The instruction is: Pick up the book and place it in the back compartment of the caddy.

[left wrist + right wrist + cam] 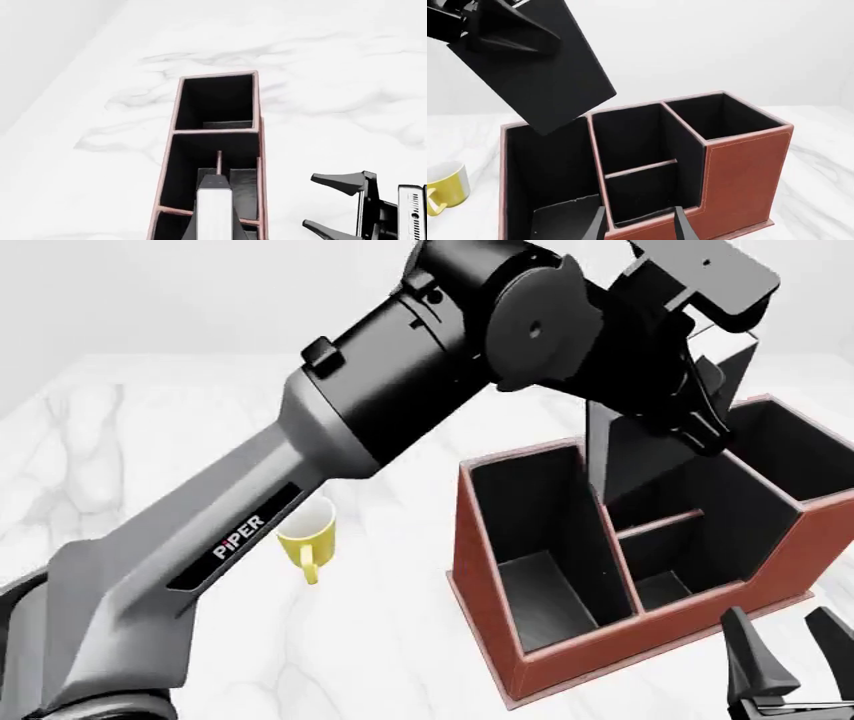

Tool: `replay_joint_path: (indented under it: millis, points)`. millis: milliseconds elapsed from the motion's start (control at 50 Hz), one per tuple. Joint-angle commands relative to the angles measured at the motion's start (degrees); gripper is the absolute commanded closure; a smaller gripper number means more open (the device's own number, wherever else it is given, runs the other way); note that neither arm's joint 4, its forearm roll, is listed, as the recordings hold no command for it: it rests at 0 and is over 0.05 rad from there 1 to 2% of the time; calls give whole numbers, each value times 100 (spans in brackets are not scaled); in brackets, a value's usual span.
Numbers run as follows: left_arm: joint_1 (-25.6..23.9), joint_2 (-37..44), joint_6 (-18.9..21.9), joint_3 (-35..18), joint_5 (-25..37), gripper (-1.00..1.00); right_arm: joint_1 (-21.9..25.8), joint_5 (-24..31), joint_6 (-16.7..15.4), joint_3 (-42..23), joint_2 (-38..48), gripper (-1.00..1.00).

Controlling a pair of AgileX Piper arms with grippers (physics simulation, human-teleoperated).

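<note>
My left gripper (687, 405) is shut on the book (634, 455), a black-covered block with white page edges (213, 207). It holds the book tilted in the air just above the caddy (487, 570), a reddish-brown box with black lining. The book's lower corner hangs over the middle cells. There a low divider (640, 168) splits the pair, and the back compartment (637, 135) lies behind it, with nothing in it. I cannot tell exactly which cell the book is over. My right gripper (781, 660) is open beside the caddy's near right corner, holding nothing.
A yellow mug (310, 535) stands on the white marble table (200, 440) left of the caddy, under the left arm (334, 440). That arm stretches across the scene from lower left. The caddy's long cell (541, 570) and tall end cell (717, 115) are unoccupied.
</note>
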Motion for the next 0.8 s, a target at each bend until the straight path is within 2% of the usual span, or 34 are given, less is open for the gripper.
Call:
replay_joint_path:
  millis: [20, 140, 280, 340, 380, 480, 640, 800]
  points:
    - [-353, 719, -114, -660, -200, 100, -5, -70, 12, 3, 82, -100]
    - [-418, 1287, -96, -1363, 59, 100, 2, -9, 15, 1, 19, -100]
    - [-475, 1568, -88, -1501, -136, 100, 3, -71, 22, 3, 85, -100]
    - [-516, 1879, -147, -1955, 35, 100, 2, -63, 23, 3, 76, -100]
    - [-627, 1911, -153, -1860, 31, 100, 2, -85, 33, 3, 103, -100]
    - [-574, 2337, 1, -2284, 189, 100, 8, -141, 54, 6, 174, -100]
    - [-428, 2718, 309, -2400, 185, 100, 13, -148, 82, 4, 187, -100]
    - [-295, 2904, 292, -2413, 79, 100, 16, -144, 100, 3, 190, -100]
